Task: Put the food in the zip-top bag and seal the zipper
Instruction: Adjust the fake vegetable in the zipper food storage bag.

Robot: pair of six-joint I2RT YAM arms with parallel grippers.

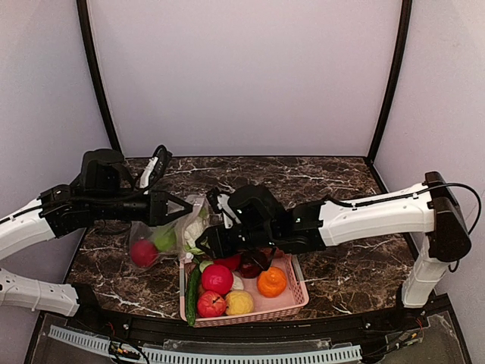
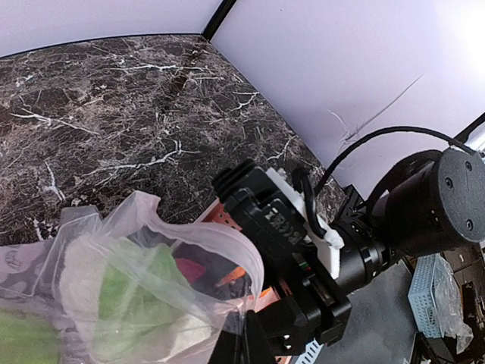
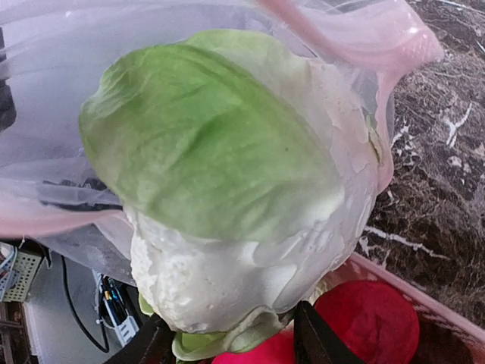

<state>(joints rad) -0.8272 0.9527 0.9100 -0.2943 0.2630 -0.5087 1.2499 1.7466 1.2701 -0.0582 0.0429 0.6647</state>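
The clear zip-top bag (image 1: pixel 161 236) lies left of the basket, with a red ball (image 1: pixel 144 252) and a green ball (image 1: pixel 164 239) inside. My left gripper (image 1: pixel 179 206) is shut on the bag's mouth edge and holds it up; in the left wrist view (image 2: pixel 248 334) the pinkish zipper strip (image 2: pixel 235 246) arches open. My right gripper (image 1: pixel 204 244) is shut on the pale leafy cabbage (image 1: pixel 195 226) at the bag's mouth. In the right wrist view the cabbage (image 3: pixel 227 167) sits between my fingers (image 3: pixel 314 337), with bag film and the zipper (image 3: pixel 364 38) draped over its far part.
The pink slatted basket (image 1: pixel 297 297) stands at the near edge, holding red balls (image 1: pixel 217 279), a yellow ball (image 1: pixel 239 302), an orange ball (image 1: pixel 271 282) and a cucumber (image 1: pixel 192 292) at its left side. The right arm's black wrist (image 2: pixel 303 250) is close beside the bag mouth.
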